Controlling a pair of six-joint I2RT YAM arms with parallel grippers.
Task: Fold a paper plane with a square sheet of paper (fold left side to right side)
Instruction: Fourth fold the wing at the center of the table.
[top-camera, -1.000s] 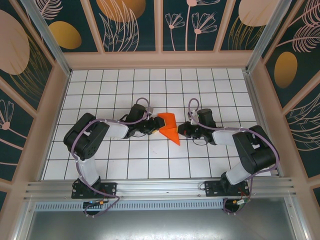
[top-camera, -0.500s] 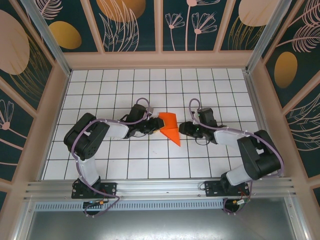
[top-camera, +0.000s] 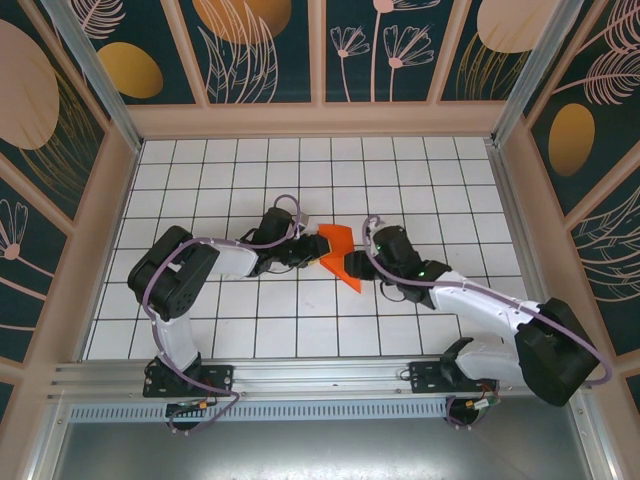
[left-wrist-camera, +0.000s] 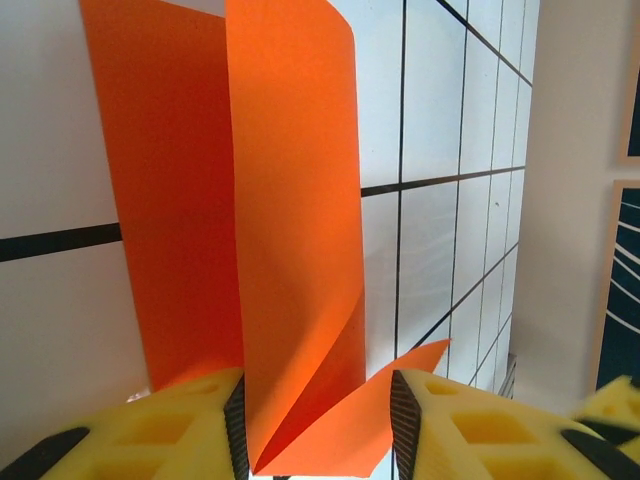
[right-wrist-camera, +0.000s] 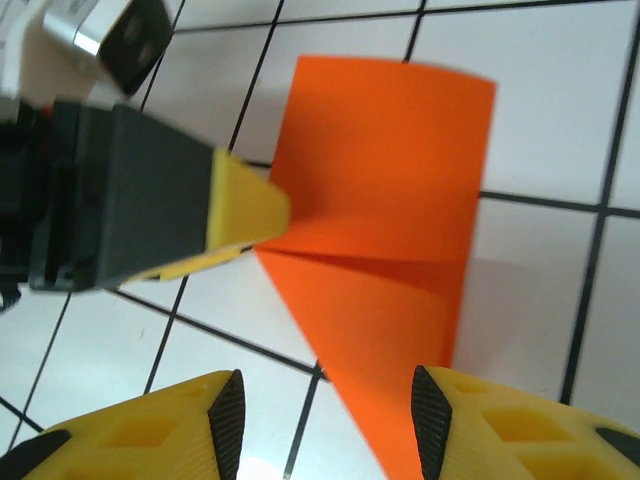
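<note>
Orange paper (top-camera: 338, 252), white grid table (top-camera: 200, 180), botanical walls (top-camera: 262, 60)

Right arm swings in toward the paper

The right gripper (top-camera: 356, 264) has slid left from centre-right of the frame to the right edge of the orange paper (top-camera: 337, 246). Its jaws, closed before, now stand apart, and the arm's elbow has dropped to the lower right corner.

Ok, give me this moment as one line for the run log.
orange paper: partly folded, lying on grid table | left hand: open, astride a paper flap | right hand: open, over pointed end
</note>
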